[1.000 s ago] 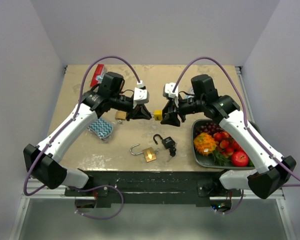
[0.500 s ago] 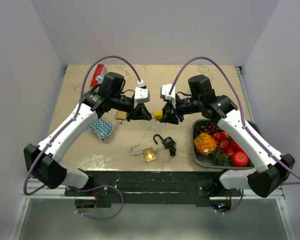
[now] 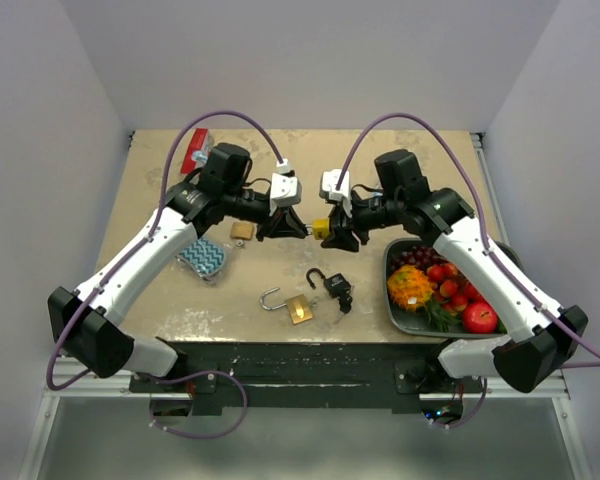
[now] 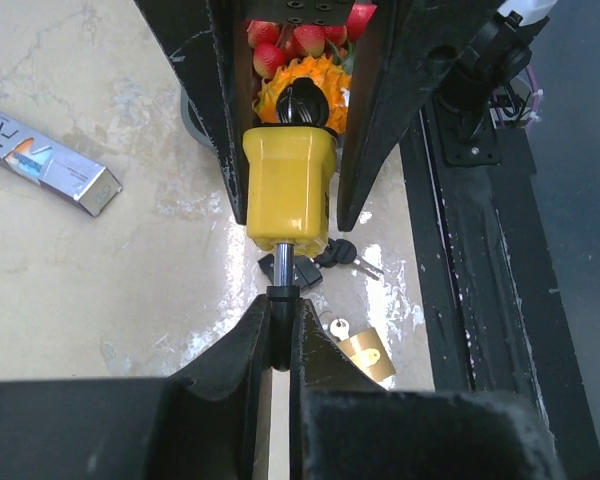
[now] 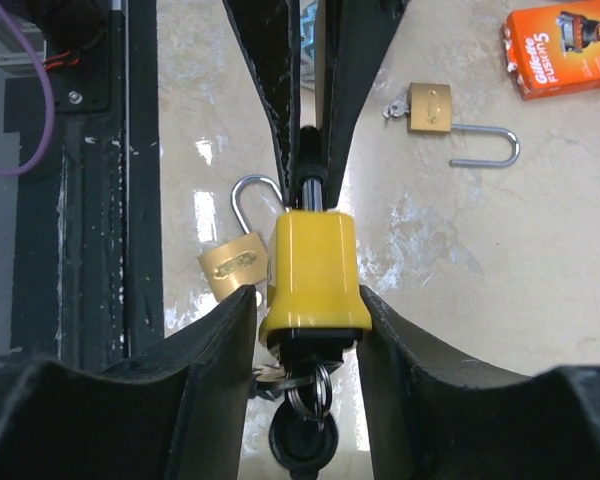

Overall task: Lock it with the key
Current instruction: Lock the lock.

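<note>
A yellow padlock [image 3: 320, 228] hangs in the air between my two grippers over the middle of the table. My left gripper [image 4: 280, 335] is shut on its steel shackle [image 4: 280, 272]. My right gripper [image 5: 310, 310] is open around the yellow body [image 5: 315, 270], one finger on each side. A black-headed key [image 5: 302, 445] on a ring sits in the keyhole at the body's base, between the right fingers. In the top view the left gripper [image 3: 298, 228] and the right gripper [image 3: 333, 232] face each other, tip to tip.
On the table below lie an open brass padlock [image 3: 298, 307] and a black padlock with keys [image 3: 335, 287]. Another brass padlock [image 3: 242, 230], a blue-patterned pad [image 3: 201, 256] and a red razor box [image 3: 194, 150] lie left. A fruit tray [image 3: 405, 326] stands right.
My right gripper has shifted a little left, closer onto the padlock body. The left gripper has held the shackle nearly still.
</note>
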### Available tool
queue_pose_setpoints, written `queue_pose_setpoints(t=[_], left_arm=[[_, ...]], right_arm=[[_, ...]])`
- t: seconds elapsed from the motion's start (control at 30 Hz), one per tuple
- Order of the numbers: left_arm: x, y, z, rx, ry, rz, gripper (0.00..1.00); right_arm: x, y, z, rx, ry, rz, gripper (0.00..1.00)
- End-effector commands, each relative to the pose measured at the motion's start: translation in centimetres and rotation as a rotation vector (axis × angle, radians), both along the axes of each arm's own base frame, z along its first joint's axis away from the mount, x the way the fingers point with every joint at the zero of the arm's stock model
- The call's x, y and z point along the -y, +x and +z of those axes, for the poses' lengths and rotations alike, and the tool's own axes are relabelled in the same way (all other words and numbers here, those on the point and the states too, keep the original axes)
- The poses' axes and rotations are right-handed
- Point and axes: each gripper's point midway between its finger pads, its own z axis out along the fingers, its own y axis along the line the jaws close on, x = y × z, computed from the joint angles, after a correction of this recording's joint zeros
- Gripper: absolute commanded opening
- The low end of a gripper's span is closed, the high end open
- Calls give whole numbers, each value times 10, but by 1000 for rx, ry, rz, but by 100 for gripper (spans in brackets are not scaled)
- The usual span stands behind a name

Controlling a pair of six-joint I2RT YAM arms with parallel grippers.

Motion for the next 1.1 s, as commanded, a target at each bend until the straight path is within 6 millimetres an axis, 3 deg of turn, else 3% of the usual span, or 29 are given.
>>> queue_pose_setpoints(t=[0.0,0.23,0.4,0.57,0.7,0.8,0.83,0.87,0.93,1.03,1.07], left_arm=[[4,-2,35,147,-106,-62,0],[7,0,36,141,-121,-72,0],[8,0,36,134,-122,-75,0],[9,1,38,130,-128,-72,0],[10,1,37,111,-136,-68,0],[10,2,36,110,-135,-57,0],[10,1,36,111,-136,-59,0],[9,1,36,113,-136,-62,0],[9,-2,35,116,-137,-71,0],[6,-5,29,107,-117,-78,29],[2,-7,23,95,-94,-77,43]], right_arm=[[12,-6,20,4,42,6,48],[12,-10,23,-7,71,9,46],[7,-8,25,-20,105,7,56],[2,-4,24,-19,111,10,50],[-4,2,29,-20,133,0,38],[-6,2,29,-26,137,4,23],[-5,1,29,-27,138,6,9],[-6,2,28,-38,136,-4,3],[-7,3,28,-53,141,-13,0],[-7,4,32,-53,151,-21,0],[-7,4,36,-49,158,-25,0]])
